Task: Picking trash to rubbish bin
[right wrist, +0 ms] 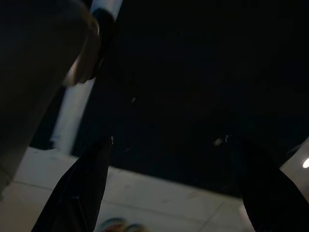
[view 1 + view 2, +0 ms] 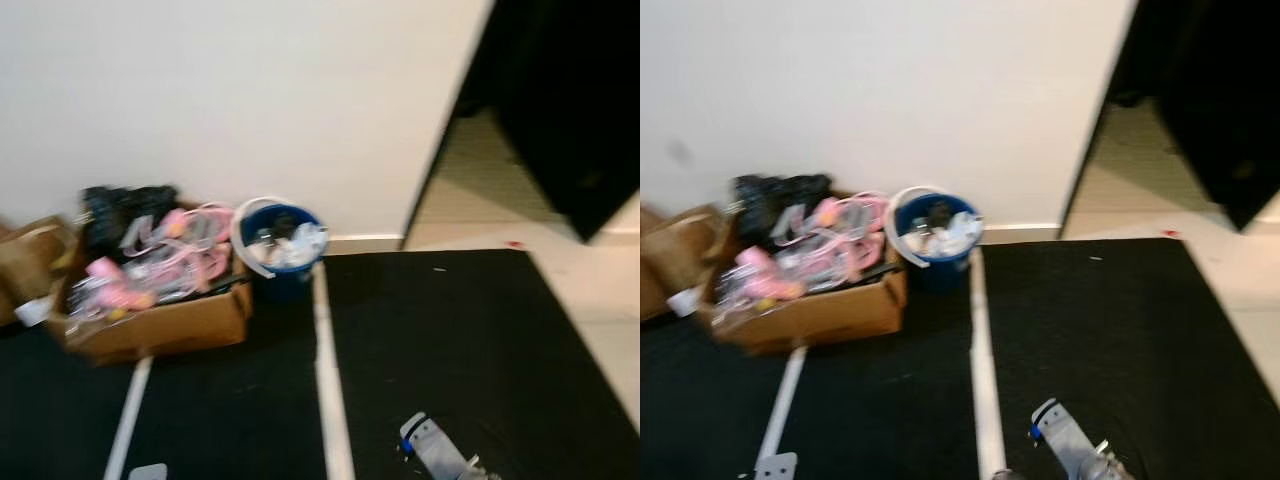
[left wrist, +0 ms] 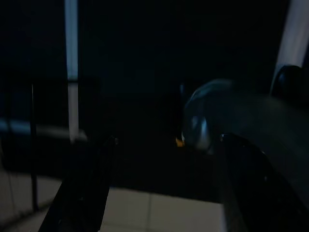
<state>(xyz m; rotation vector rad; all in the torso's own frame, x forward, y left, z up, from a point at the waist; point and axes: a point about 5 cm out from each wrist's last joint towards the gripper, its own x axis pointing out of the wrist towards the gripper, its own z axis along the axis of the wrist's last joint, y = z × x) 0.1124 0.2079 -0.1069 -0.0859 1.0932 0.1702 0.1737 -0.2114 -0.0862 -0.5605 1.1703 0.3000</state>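
Grippers both hang spread and empty: left gripper (image 3: 159, 188), right gripper (image 1: 169, 183). Blue rubbish bin (image 2: 278, 245), already partly filled, stands well ahead beside cardboard box (image 2: 165, 320).

The bin (image 2: 280, 245) in the middle left of the frame looks like smooth blue plastic with a white handle, and crumpled white paper or plastic lies inside it. Beside it the box (image 2: 160, 320) is matt brown cardboard, holding glossy pink plastic things (image 2: 165, 260) and some black cloth-like stuff (image 2: 125, 210). The floor mats (image 2: 450, 340) are matt black, split by pale strips (image 2: 330, 390). The wall (image 2: 250, 100) is smooth and matt white. At the lower edge, the right arm (image 2: 435, 450) looks like silver metal.
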